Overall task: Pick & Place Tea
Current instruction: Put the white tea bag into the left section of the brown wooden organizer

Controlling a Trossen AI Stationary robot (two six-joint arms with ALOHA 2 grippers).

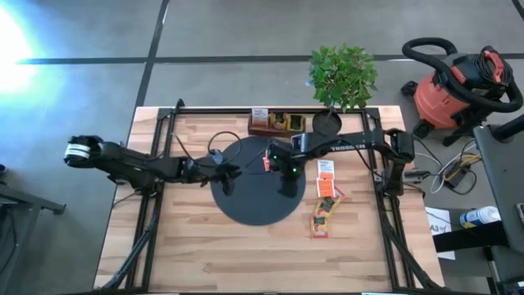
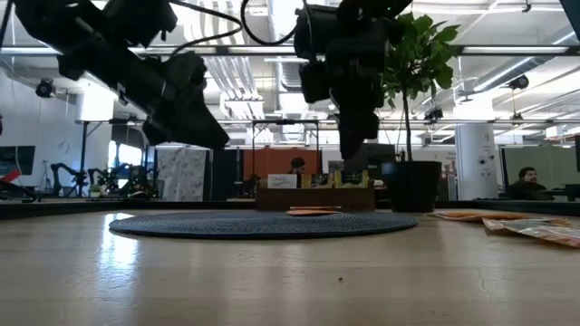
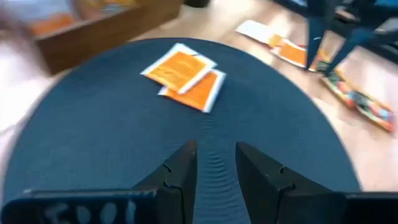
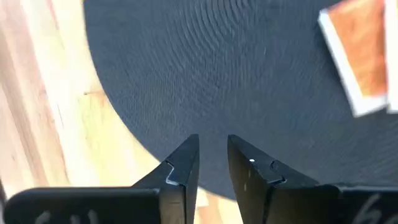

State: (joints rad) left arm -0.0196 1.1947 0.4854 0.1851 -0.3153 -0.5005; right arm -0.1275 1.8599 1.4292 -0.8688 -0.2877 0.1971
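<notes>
Two orange tea sachets point(image 3: 180, 67) point(image 3: 200, 92) lie flat and overlapping on the far part of the round black mat point(image 1: 250, 205); in the high view they show as one orange patch point(image 1: 266, 161). My left gripper point(image 3: 214, 155) hovers open over the mat's left half point(image 1: 232, 174), nothing between its fingers. My right gripper point(image 4: 213, 152) hangs above the mat's right part point(image 1: 288, 182), pointing steeply down; its fingers stand a narrow gap apart with nothing in it. One sachet point(image 4: 364, 56) shows beyond them. More sachets point(image 1: 327, 169) point(image 1: 321, 220) lie on the wood right of the mat.
A small brown wooden box point(image 1: 278, 123) with sachets stands at the table's far edge behind the mat, and a potted plant point(image 1: 342, 78) is beside it at the far right. Bare wooden tabletop point(image 1: 205, 254) runs along the near side.
</notes>
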